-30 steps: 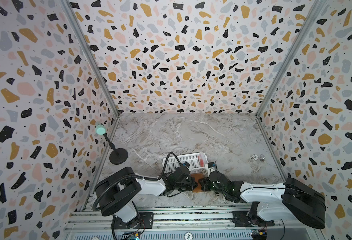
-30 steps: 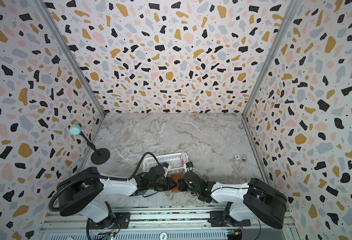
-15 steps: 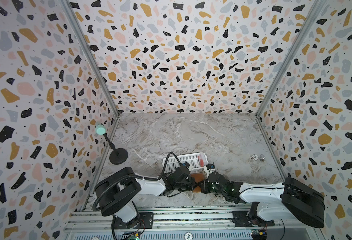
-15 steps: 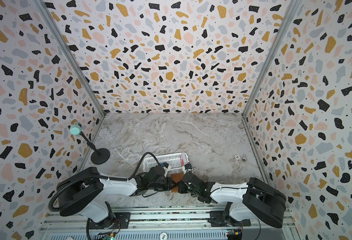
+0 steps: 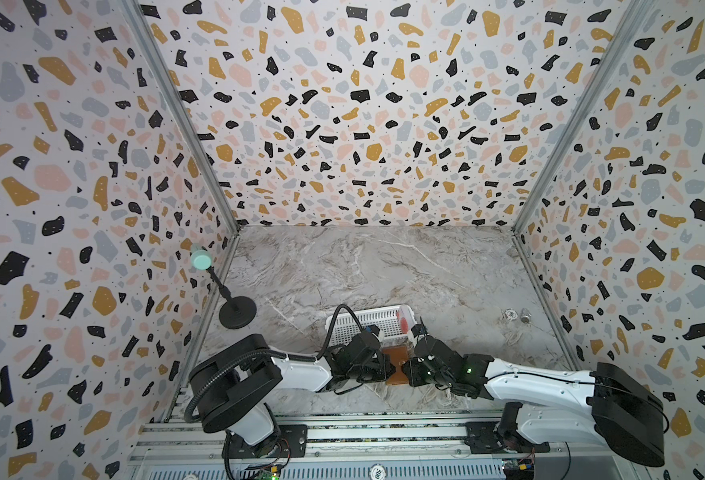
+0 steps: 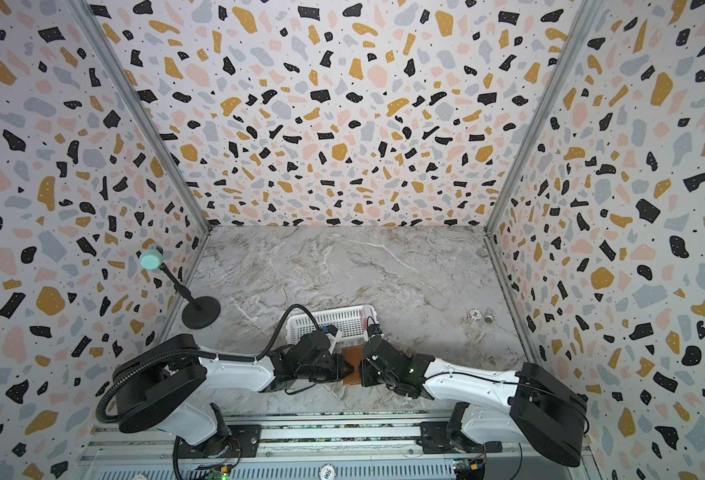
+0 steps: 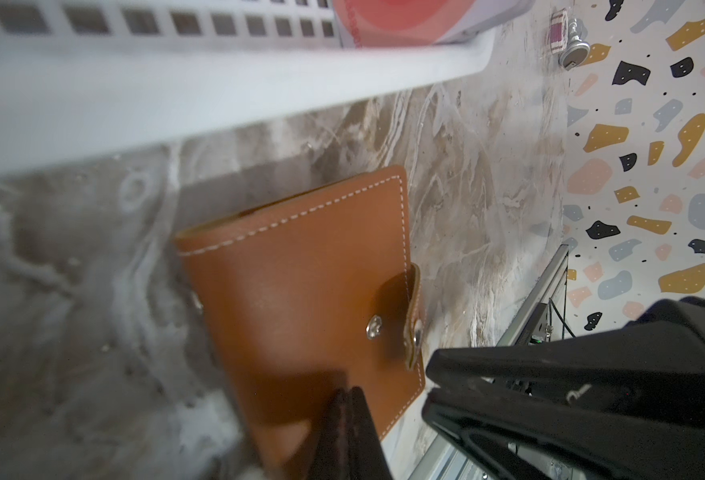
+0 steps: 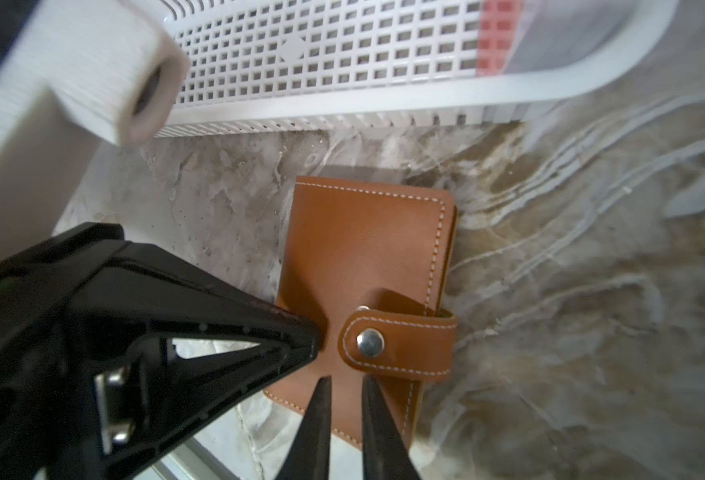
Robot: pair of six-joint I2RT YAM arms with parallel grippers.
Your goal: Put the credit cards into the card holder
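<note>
The card holder is a tan leather wallet lying closed on the marble between both grippers, also seen in a top view. Its snap tab looks undone and stands a little off the cover. My left gripper is shut, its tip resting on the cover near the tab. My right gripper hovers over the holder's near edge, just below the tab, fingers a narrow gap apart with nothing between them. A credit card with red blobs stands in the white basket.
The white slotted basket sits just behind the card holder, close to both wrists. A black stand with a mint-green top is at the left wall. Two small metal pieces lie at the right. An aluminium rail bounds the front.
My right gripper's fingers have parted slightly from shut. Both arms have stayed almost where they were over the card holder.
</note>
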